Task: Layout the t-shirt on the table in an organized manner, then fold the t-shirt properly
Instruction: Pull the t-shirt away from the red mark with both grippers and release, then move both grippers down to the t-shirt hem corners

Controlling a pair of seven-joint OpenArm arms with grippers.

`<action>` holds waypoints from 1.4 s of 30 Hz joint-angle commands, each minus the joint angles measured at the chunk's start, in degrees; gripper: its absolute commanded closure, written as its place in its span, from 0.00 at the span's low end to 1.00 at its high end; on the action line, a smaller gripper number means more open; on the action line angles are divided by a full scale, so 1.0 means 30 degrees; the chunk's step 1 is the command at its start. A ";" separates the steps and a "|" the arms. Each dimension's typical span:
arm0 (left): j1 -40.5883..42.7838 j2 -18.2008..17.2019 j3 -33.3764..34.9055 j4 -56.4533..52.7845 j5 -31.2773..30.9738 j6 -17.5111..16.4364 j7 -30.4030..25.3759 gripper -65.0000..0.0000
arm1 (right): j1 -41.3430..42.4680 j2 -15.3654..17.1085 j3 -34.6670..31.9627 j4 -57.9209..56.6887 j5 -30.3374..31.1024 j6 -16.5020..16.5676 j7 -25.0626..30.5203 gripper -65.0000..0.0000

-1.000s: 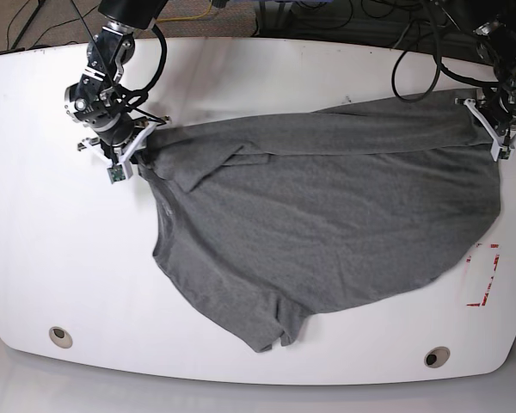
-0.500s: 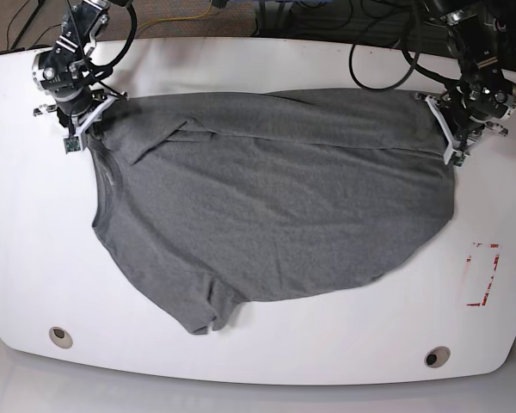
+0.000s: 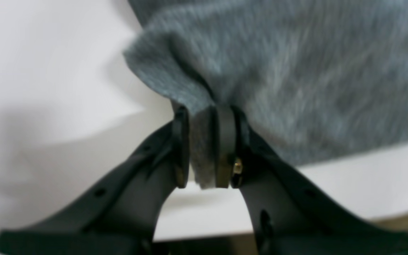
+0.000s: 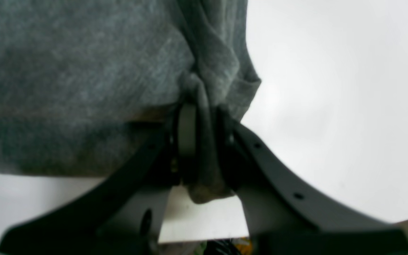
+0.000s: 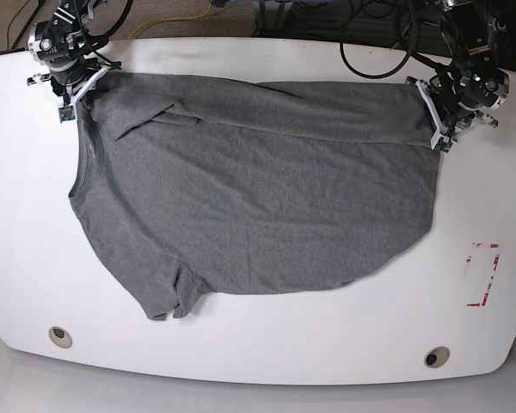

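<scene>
Both my left end effector [image 3: 204,148] and right end effector [image 4: 204,141] clenched on dark heather-grey cotton t-shirt [image 5: 258,198]; thin pinches could slip, bunching cloth on glossy white desk [image 5: 241,353].

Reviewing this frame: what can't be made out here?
- Far sleeve of the t-shirt: base view, folded under itself near the right gripper.
- Fabric weave: both wrist views, motion-blurred.
- Which part of the hem the left gripper pinches: bunched between its jaws.
- Red tape mark: too small to read.
</scene>
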 commanded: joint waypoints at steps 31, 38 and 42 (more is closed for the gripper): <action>0.1494 -0.1103 -0.0204 0.1757 -0.0074 0.0018 -0.0112 0.28 | -0.0813 -0.0241 0.0112 0.1425 0.0054 -0.0039 0.0233 0.17; 0.0351 -0.1220 -0.0204 0.2431 -0.0074 0.0018 0.0210 0.28 | -0.0550 -0.0270 0.0112 0.3037 -0.0092 -0.0039 0.0233 0.01; -0.0382 -0.1484 -0.0204 0.3017 -0.0074 0.0018 0.1822 0.28 | -0.0491 -0.0153 0.0112 0.3360 -0.0121 -0.0039 0.0233 0.03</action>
